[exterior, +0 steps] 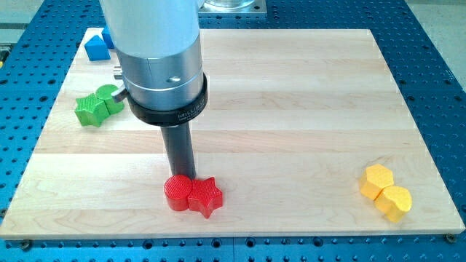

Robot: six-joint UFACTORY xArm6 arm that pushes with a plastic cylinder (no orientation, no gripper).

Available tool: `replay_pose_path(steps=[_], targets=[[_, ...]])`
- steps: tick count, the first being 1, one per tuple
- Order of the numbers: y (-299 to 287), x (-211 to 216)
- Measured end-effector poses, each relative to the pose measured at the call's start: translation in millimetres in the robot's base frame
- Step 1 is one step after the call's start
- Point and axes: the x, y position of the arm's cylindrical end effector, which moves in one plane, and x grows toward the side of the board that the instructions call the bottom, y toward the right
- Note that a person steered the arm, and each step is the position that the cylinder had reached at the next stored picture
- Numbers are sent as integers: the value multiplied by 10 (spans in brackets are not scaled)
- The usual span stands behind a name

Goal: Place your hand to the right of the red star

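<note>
The red star (206, 196) lies near the view's bottom, left of centre, on the wooden board (291, 109). A red round block (177, 193) touches its left side. My tip (180, 176) comes down just behind these two blocks, above the red round block and up-left of the star. The rod's very end is partly hidden by the red blocks.
A green block pair (98, 106) lies at the view's left. A blue block (95, 46) sits at the top left, partly behind the arm. Two yellow blocks (385, 191) lie at the bottom right, the upper one hexagonal. The arm's grey body (156, 51) covers the upper left.
</note>
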Motion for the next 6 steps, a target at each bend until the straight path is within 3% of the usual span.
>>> replay_pose_path(steps=[2, 4, 6], targets=[[-140, -202], [1083, -204], [1060, 472]])
